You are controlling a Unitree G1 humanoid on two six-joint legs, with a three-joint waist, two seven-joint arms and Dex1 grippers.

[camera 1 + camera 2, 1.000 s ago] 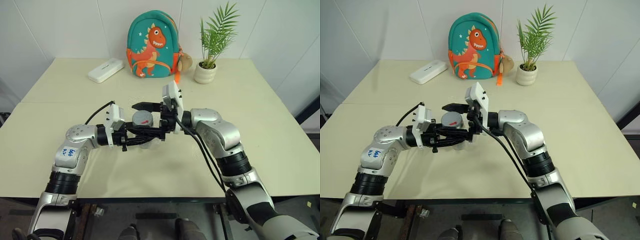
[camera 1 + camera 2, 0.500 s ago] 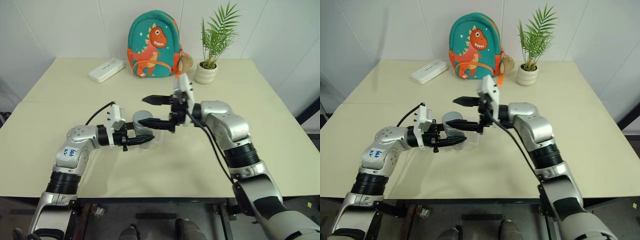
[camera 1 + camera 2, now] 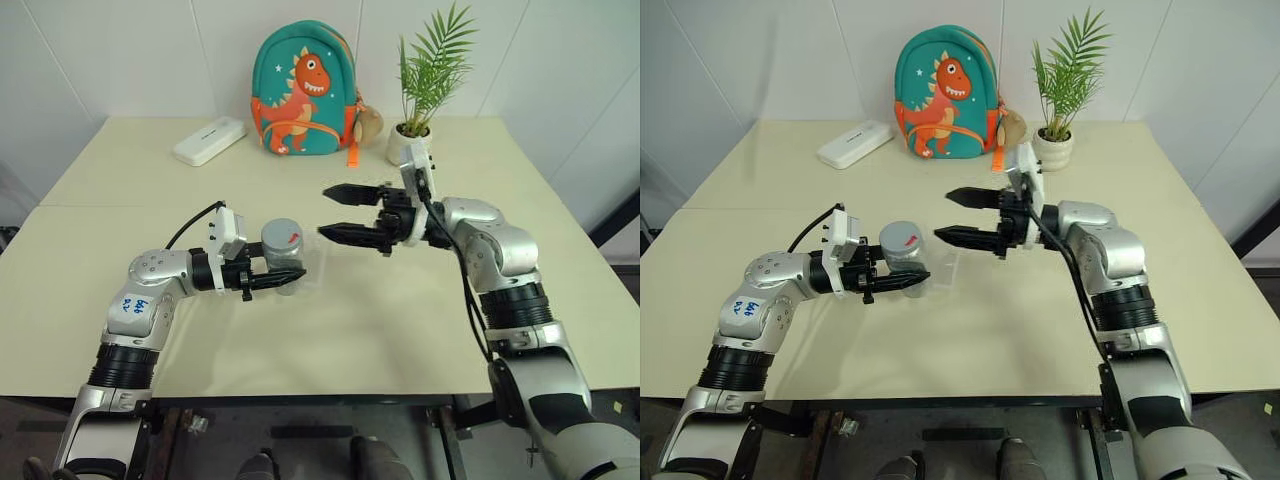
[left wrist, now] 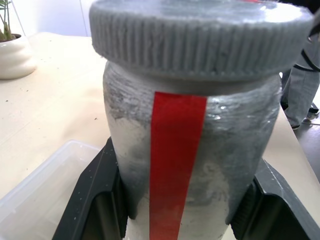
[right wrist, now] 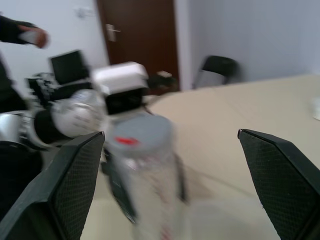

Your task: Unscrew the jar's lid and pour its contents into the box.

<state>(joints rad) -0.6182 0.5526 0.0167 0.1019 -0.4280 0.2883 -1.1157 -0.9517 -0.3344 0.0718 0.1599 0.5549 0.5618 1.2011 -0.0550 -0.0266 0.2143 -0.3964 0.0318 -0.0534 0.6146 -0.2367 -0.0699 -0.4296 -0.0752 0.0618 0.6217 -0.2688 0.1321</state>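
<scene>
Left end effector (image 3: 272,281) clamps the jar (image 3: 281,248) upright at frame centre, steadying it so the lid (image 3: 282,234) can turn; right end effector (image 3: 338,212) gapes, empty.

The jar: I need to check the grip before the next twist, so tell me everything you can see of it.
The jar is a small clear plastic cylinder, with a red stripe down its side. It stands upright, held by the left gripper, whose black fingers clamp its lower body from both sides. Its ribbed grey lid, red-marked on top, is still on. The clear box lies just beside it. The right gripper is open and apart from it.
</scene>
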